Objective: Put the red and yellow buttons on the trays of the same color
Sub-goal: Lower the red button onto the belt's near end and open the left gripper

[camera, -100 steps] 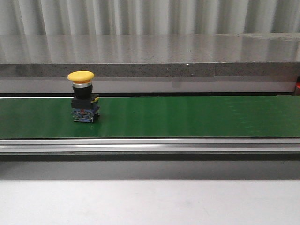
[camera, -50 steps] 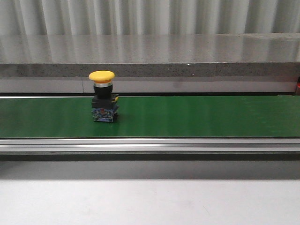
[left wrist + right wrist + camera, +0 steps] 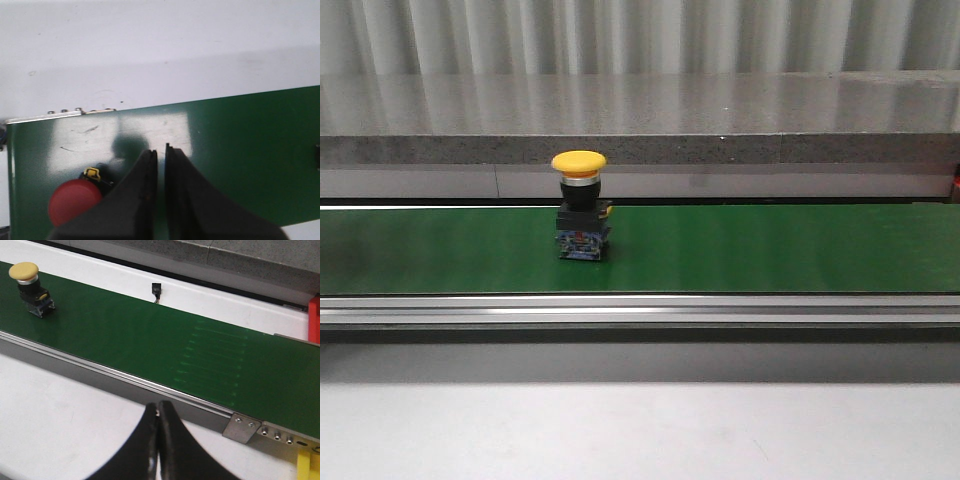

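A yellow mushroom-head button (image 3: 580,205) on a black and blue base stands upright on the green conveyor belt (image 3: 770,250), left of centre. It also shows far off in the right wrist view (image 3: 30,285). A red button (image 3: 74,202) stands on the belt close beside my left gripper (image 3: 161,150), outside the fingers. The jaws are nearly closed with only a thin slit and hold nothing. My right gripper (image 3: 158,407) is shut and empty over the white table, in front of the belt's metal rail. Neither gripper shows in the front view.
A red object (image 3: 315,315) sits past the belt's far end and a yellow one (image 3: 307,465) by the near rail corner; both are cut off by the frame. A small black sensor (image 3: 156,290) stands behind the belt. A grey stone ledge (image 3: 640,120) runs along the back.
The yellow button has travelled to the right along the belt, from the far left towards the middle. Nothing else in the front view has moved.
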